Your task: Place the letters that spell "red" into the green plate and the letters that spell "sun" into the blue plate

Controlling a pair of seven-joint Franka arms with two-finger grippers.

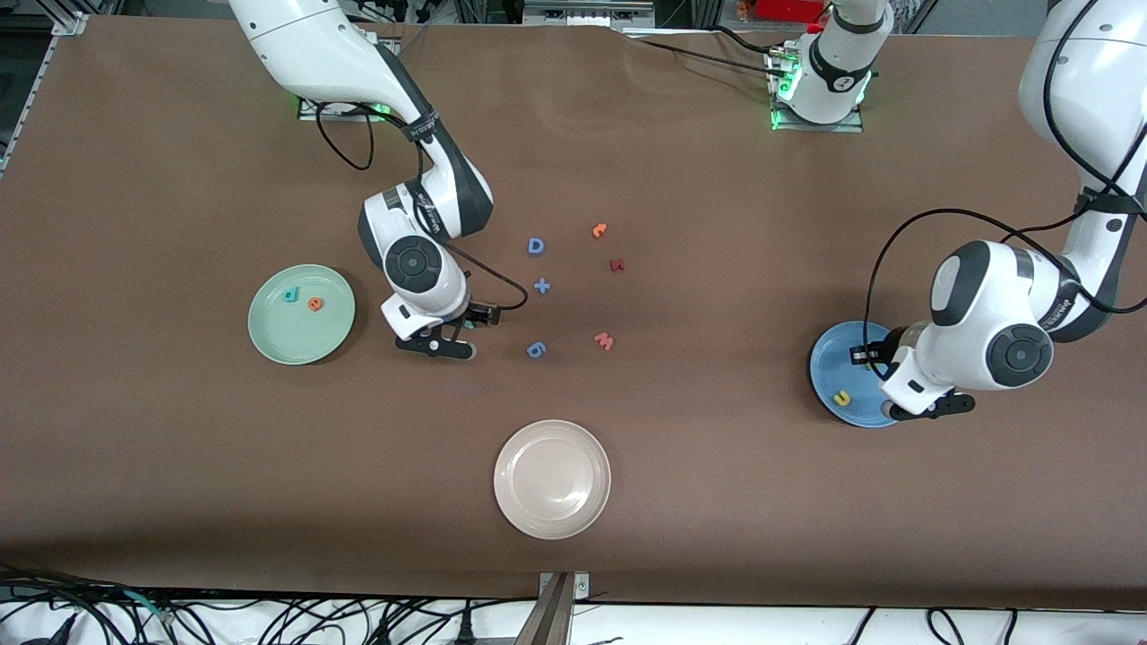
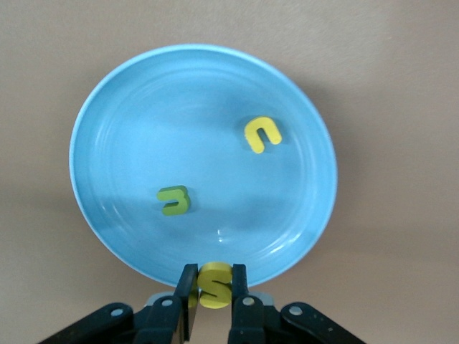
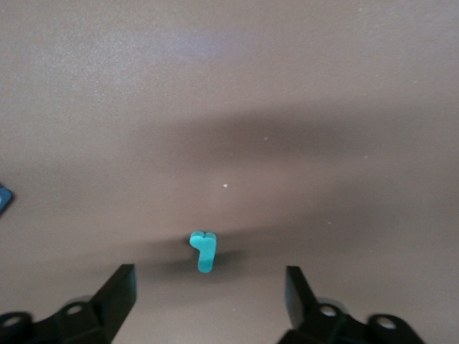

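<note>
One teal "r" point(image 3: 204, 251) lies between the open right tool point(image 3: 208, 294); left tool point(image 2: 213, 290) grips the "s" point(image 2: 214, 284).

Plates: pale mint-green plate point(image 1: 301, 313), medium-blue plate point(image 2: 203, 163), beige-white plate point(image 1: 552, 478). Letters: teal d point(image 1: 290, 295), orange e point(image 1: 314, 305), teal r point(image 3: 204, 251), yellow s point(image 2: 214, 285), dark green u point(image 2: 174, 200), yellow n point(image 2: 262, 134). Table point(image 1: 717, 466) plain brown

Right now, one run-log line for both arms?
left claw: shut on yellow s, over blue plate rim | right claw: open, over teal r on table | green plate: d, e in
</note>
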